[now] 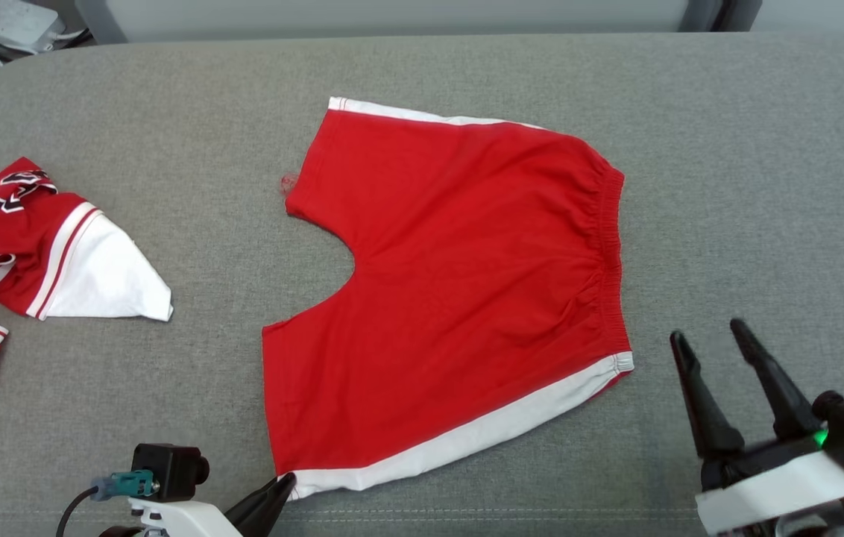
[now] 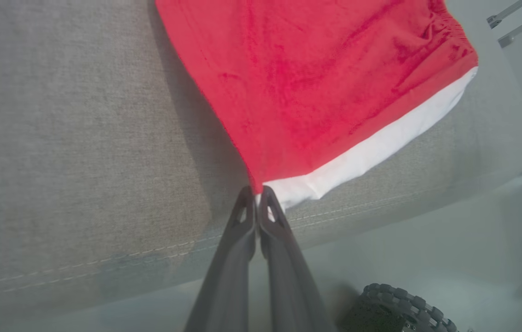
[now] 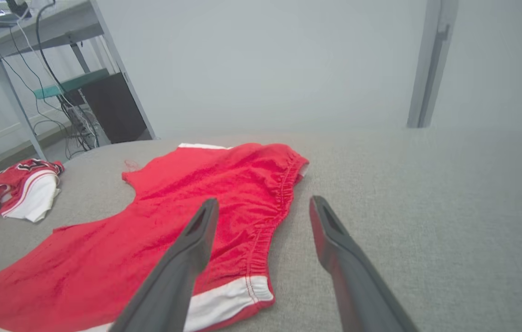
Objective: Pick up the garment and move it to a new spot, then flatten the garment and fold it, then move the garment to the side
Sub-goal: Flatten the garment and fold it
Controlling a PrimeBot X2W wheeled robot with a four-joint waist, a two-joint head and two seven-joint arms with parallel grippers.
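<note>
The garment (image 1: 467, 283) is a pair of red shorts with white side stripes, spread flat on the grey padded surface (image 1: 728, 186), waistband to the right. My left gripper (image 1: 284, 483) is at the near left leg corner, shut on the garment's white-striped hem; in the left wrist view the left gripper (image 2: 256, 191) pinches that corner of the garment (image 2: 316, 92). My right gripper (image 1: 709, 332) stands open, just right of the near waistband corner, holding nothing. In the right wrist view the right gripper (image 3: 263, 202) hovers to the right of the waistband edge of the garment (image 3: 187, 207).
A second red and white jersey (image 1: 27, 253) lies crumpled at the left edge, seen too as the jersey (image 3: 16, 193). The surface's front seam (image 2: 104, 260) runs close to my left gripper. A ribbed wheel (image 2: 399, 309) sits below. A desk with cables (image 3: 49, 69) stands beyond.
</note>
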